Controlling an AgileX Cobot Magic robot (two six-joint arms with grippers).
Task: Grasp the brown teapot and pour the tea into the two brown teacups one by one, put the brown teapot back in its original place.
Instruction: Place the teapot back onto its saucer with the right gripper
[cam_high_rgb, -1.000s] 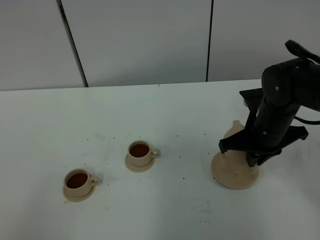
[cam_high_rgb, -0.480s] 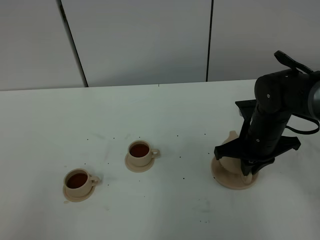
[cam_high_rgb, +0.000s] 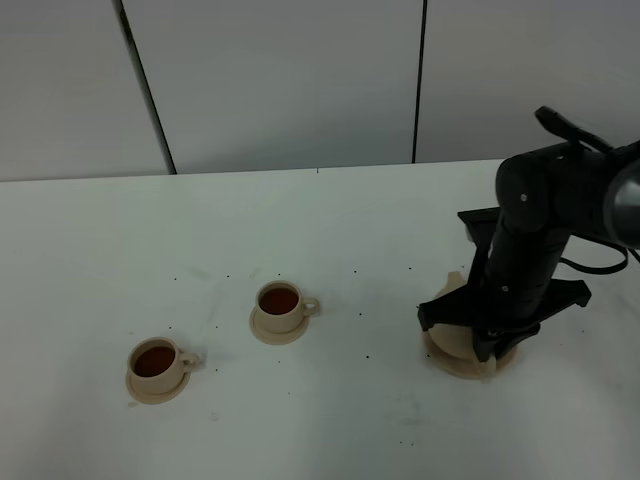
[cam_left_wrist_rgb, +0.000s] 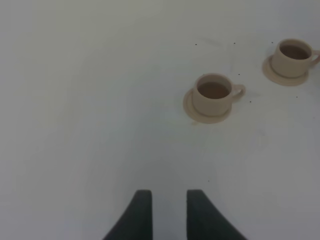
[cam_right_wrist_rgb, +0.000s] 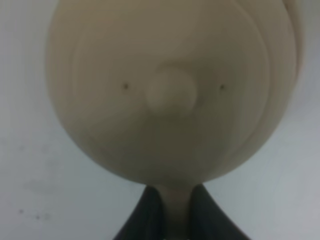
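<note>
- Table (cam_high_rgb: 300, 420): flat, matte white surface with a few dark specks; it carries every vessel.
- Right hand (cam_right_wrist_rgb: 174, 210): dark fingers clamped on the pale loop handle of the brown teapot (cam_right_wrist_rgb: 172, 90), seen from above as a smooth, matte beige dome with a round knob and two pinholes. In the high view the black arm hides most of the pot.
- Plate (cam_high_rgb: 455, 355): flat tan ceramic disc at 4 o'clock of the table. The teapot sits over it; contact cannot be judged.
- Step in hand, as judged: setting the pot back. Lower it level and centred on the plate, then release only once the base rests fully.
- Left hand (cam_left_wrist_rgb: 164, 212): narrowly parted, holding nothing, above bare table.
- Two brown teacups, one at 8 o'clock (cam_high_rgb: 156, 362) and one nearer centre (cam_high_rgb: 279, 303): small, handled, on matching saucers, both holding dark tea.
</note>
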